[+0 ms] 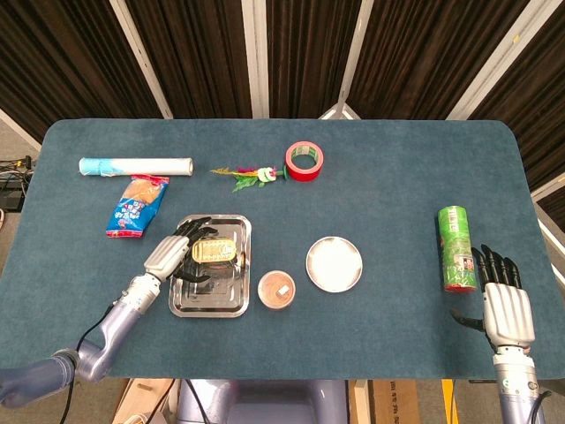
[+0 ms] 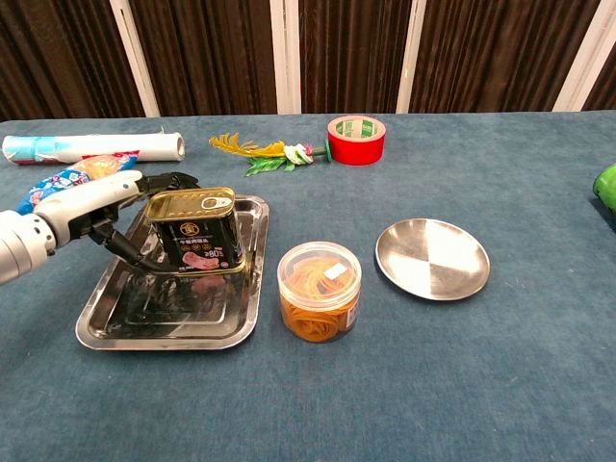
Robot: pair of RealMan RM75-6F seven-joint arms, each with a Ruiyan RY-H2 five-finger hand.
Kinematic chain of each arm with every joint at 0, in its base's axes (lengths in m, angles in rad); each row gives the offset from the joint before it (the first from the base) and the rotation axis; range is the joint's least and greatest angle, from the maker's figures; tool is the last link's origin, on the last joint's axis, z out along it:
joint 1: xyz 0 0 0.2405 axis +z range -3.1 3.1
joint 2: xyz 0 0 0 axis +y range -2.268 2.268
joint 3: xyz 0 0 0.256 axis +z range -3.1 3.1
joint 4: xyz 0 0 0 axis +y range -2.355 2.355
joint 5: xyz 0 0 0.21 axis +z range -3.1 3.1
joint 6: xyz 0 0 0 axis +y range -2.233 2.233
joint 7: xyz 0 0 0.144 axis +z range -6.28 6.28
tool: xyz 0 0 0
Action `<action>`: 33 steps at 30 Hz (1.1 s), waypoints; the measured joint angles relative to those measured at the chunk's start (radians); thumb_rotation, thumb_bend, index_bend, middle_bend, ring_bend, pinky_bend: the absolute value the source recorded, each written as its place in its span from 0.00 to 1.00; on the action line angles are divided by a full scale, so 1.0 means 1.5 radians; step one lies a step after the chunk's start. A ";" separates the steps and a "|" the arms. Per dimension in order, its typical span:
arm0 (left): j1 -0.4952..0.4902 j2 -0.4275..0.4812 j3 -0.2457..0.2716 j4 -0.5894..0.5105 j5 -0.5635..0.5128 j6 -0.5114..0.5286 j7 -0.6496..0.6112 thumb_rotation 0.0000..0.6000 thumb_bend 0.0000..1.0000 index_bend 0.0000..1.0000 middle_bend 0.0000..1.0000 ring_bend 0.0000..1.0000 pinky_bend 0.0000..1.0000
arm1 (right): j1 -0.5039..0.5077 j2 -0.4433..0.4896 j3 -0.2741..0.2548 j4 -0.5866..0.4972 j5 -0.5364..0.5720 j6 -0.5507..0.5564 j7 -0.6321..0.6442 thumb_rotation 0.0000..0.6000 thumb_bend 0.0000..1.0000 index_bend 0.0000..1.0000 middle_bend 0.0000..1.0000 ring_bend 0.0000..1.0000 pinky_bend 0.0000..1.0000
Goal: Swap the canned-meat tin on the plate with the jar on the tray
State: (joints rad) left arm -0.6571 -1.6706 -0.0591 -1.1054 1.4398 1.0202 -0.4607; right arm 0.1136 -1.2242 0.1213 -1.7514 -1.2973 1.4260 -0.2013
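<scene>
Step in hand: setting the canned-meat tin (image 2: 193, 231) into the tray (image 2: 106, 318). Left hand (image 2: 120, 210) stands open around its left side; tin appears seated. Jar (image 2: 319, 291) stands rightward, plate (image 2: 431, 258) beyond, bare. Next: fetch jar. Right hand (image 1: 504, 299) idle, fingers straight, holding nothing.

**Tin on the tray, jar beside it, plate bare**

The canned-meat tin (image 2: 193, 233), gold-topped with a dark label, stands upright in the steel tray (image 2: 106, 322), toward its far end. The clear jar (image 2: 319, 292), holding something orange, stands upright on the cloth just right of the tray. The round steel plate (image 2: 432, 258) lies further right.
</scene>
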 measured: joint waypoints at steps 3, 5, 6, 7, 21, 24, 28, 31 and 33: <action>0.001 0.025 -0.006 -0.048 -0.009 0.000 0.038 1.00 0.09 0.17 0.00 0.00 0.00 | 0.000 0.000 0.000 -0.001 0.000 0.000 0.000 1.00 0.00 0.00 0.00 0.00 0.00; 0.003 0.044 -0.011 -0.086 -0.015 0.003 0.058 1.00 0.10 0.17 0.00 0.00 0.00 | -0.001 0.001 0.000 -0.002 0.000 0.002 0.000 1.00 0.00 0.00 0.00 0.00 0.00; 0.005 0.059 -0.016 -0.114 -0.018 0.007 0.069 1.00 0.10 0.17 0.00 0.00 0.00 | -0.001 0.001 0.000 -0.003 0.000 0.003 -0.001 1.00 0.00 0.00 0.00 0.00 0.00; 0.007 0.071 -0.019 -0.137 -0.020 0.012 0.078 1.00 0.11 0.18 0.00 0.00 0.00 | -0.002 0.001 0.000 -0.003 -0.001 0.003 -0.001 1.00 0.00 0.00 0.00 0.00 0.00; 0.162 0.204 -0.016 -0.385 -0.007 0.340 0.560 1.00 0.13 0.21 0.00 0.00 0.00 | 0.008 0.007 -0.016 0.000 -0.040 -0.018 0.022 1.00 0.00 0.00 0.00 0.00 0.00; 0.201 0.217 -0.003 -0.401 -0.002 0.410 0.620 1.00 0.13 0.21 0.00 0.00 0.00 | 0.018 0.014 -0.028 -0.001 -0.070 -0.041 0.052 1.00 0.00 0.00 0.00 0.00 0.00; 0.252 0.234 0.014 -0.407 0.000 0.436 0.601 1.00 0.13 0.21 0.00 0.00 0.00 | 0.045 0.035 -0.043 -0.015 -0.129 -0.085 0.109 1.00 0.00 0.00 0.00 0.00 0.00; 0.300 0.245 0.026 -0.402 -0.002 0.456 0.549 1.00 0.13 0.21 0.00 0.00 0.00 | 0.072 0.058 -0.047 -0.047 -0.162 -0.122 0.134 1.00 0.00 0.00 0.00 0.00 0.00; 0.323 0.249 0.031 -0.393 -0.006 0.463 0.518 1.00 0.14 0.20 0.00 0.00 0.00 | 0.087 0.067 -0.045 -0.070 -0.163 -0.140 0.115 1.00 0.00 0.00 0.00 0.00 0.00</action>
State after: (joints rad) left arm -0.1731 -1.2970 -0.0124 -1.6942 1.4311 1.7151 0.3157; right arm 0.2434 -1.1233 0.0533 -1.8566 -1.5416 1.2163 -0.0288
